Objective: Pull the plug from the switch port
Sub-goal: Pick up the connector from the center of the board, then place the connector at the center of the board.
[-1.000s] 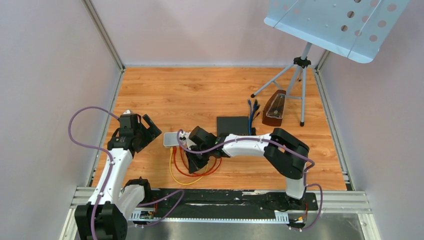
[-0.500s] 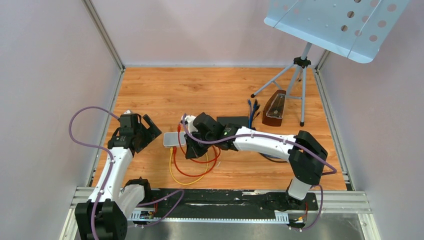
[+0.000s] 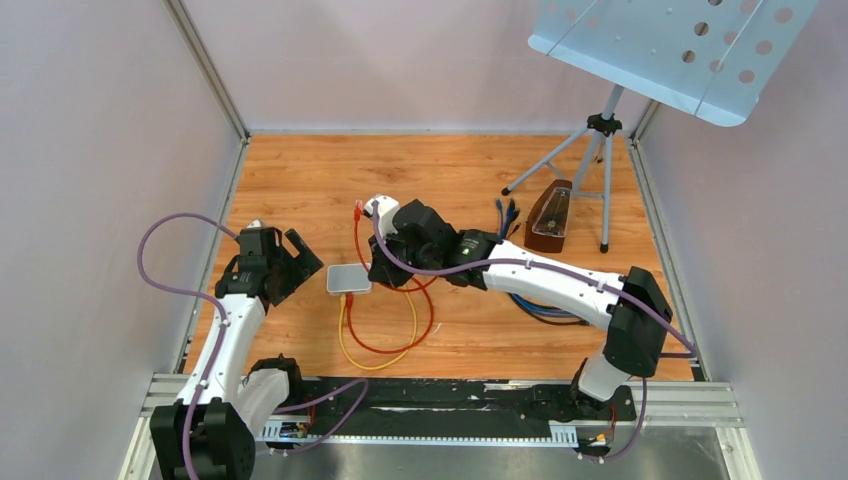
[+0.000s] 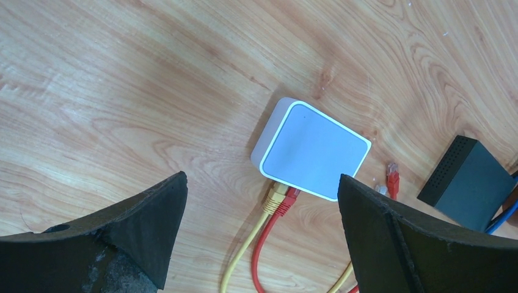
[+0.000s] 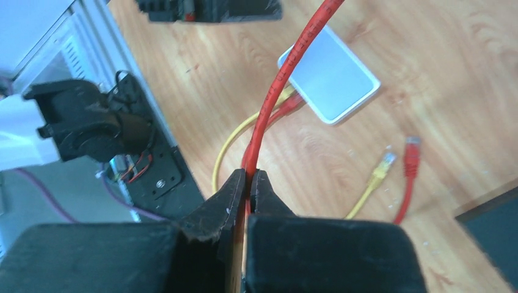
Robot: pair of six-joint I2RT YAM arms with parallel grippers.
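My right gripper (image 5: 249, 177) is shut on a red cable (image 5: 278, 85), held above the wood just right of a small white box (image 3: 348, 279). The cable's free red plug (image 3: 358, 210) hangs in the air beyond the box, plugged into nothing. A yellow plug (image 4: 275, 196) and a second red plug (image 4: 289, 198) sit in the white box's near side. The black switch (image 4: 467, 177) lies to the right; the right arm hides it in the top view. My left gripper (image 4: 261, 180) is open, hovering left of the white box (image 4: 314, 149).
A loose yellow plug (image 5: 382, 165) and a loose red plug (image 5: 412, 149) lie on the wood between the two boxes. Blue cables (image 3: 545, 305) curl under the right arm. A brown metronome (image 3: 548, 218) and a music-stand tripod (image 3: 600, 150) stand at the back right.
The right gripper has swung up and away from the white box with the red cable, and the cable's plug end has risen toward the back. The left arm has stayed put.
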